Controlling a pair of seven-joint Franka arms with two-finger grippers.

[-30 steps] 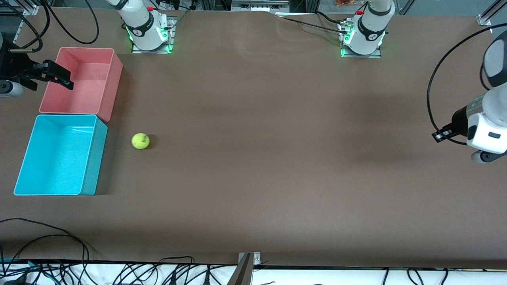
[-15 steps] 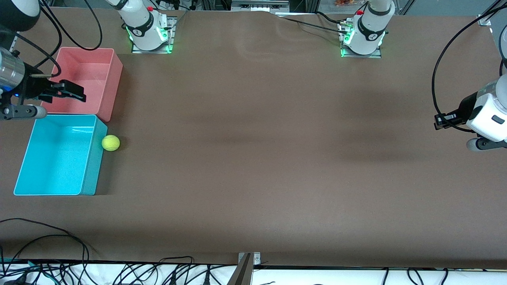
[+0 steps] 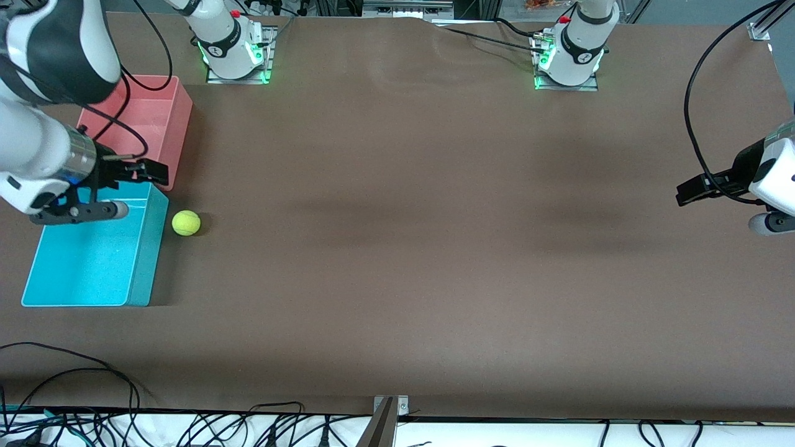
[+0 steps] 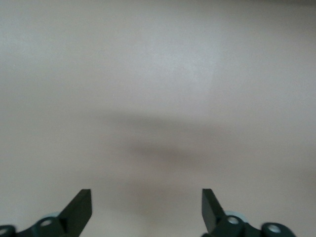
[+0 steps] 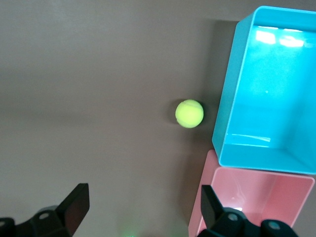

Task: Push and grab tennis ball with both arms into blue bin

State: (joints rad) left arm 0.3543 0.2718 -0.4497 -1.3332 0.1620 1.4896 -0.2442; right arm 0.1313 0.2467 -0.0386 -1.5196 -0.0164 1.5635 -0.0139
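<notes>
The tennis ball (image 3: 186, 223) (image 5: 189, 113) lies on the brown table, a small gap from the blue bin (image 3: 148, 261) (image 5: 232, 89), on the bin's side toward the left arm's end. My right gripper (image 3: 149, 171) (image 5: 144, 207) hangs open and empty over the place where the blue bin meets the pink bin, apart from the ball. My left gripper (image 3: 689, 191) (image 4: 146, 207) is open and empty over bare table at the left arm's end, a long way from the ball.
The pink bin (image 3: 177, 105) (image 5: 247, 197) stands against the blue bin, farther from the front camera. Both arm bases (image 3: 233, 49) (image 3: 568, 56) stand along the table's edge farthest from the camera. Loose cables (image 3: 93, 372) lie on and below the edge nearest it.
The ball rolled to the blue bin's wall and bounced back a little. My right arm swung from over the pink bin toward the blue bin. My left gripper opened.
</notes>
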